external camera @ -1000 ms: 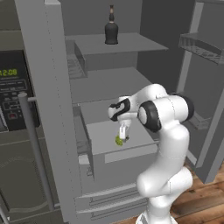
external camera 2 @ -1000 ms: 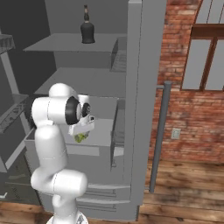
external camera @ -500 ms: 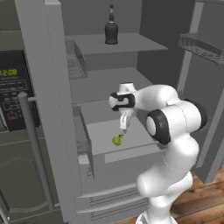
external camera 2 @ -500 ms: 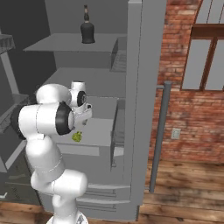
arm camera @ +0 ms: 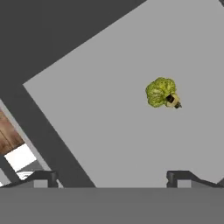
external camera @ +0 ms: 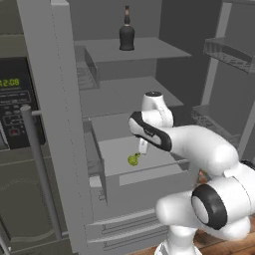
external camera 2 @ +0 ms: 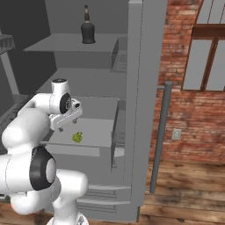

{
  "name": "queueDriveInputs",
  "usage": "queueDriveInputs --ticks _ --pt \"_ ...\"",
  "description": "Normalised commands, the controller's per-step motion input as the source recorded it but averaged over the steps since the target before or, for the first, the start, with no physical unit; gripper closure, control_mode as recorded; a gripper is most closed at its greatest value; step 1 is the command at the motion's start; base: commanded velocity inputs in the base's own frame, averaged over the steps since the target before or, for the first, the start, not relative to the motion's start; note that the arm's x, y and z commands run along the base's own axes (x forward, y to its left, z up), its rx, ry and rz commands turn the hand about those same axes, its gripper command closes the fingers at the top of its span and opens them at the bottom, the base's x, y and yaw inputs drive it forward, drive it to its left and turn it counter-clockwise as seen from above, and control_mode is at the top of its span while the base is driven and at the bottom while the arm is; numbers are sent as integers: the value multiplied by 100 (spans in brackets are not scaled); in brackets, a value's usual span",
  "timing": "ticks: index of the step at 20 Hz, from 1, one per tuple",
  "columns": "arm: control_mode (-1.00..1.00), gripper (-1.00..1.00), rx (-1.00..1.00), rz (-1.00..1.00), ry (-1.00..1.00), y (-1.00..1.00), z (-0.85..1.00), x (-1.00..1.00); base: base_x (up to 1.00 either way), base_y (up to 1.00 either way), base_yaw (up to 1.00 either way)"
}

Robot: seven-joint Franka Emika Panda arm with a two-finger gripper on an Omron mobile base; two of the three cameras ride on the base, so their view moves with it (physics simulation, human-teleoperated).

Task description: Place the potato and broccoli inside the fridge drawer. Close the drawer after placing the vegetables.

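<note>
The broccoli, a small green floret, lies loose on the floor of the pulled-out fridge drawer. My gripper hangs above the drawer, just beside and over the floret, without touching it. It is open, with nothing between its fingertips. In the hand view the floret sits up and to the right of the fingers, its stalk pointing lower right.
A dark bottle stands on the top shelf. The open fridge door with its long handle is to the right. Wire door racks are at the far right, and flat grooved drawer fronts sit below.
The hand has risen off the broccoli, which stays on the drawer floor. The arm's elbow has swung down and nearer the cameras.
</note>
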Motion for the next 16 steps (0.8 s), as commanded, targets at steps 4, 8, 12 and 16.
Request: queueDriveInputs --ticks 4,8,12,16 --pt "-100 -100 5 -20 -19 -29 26 -100 0 0 0" --pt "-100 -100 9 -20 -16 -36 23 -94 0 0 0" --pt "-100 -100 3 -15 -6 -3 -1 -58 0 0 0" --pt "-100 -100 -4 -1 4 9 -13 -5 0 0 0"
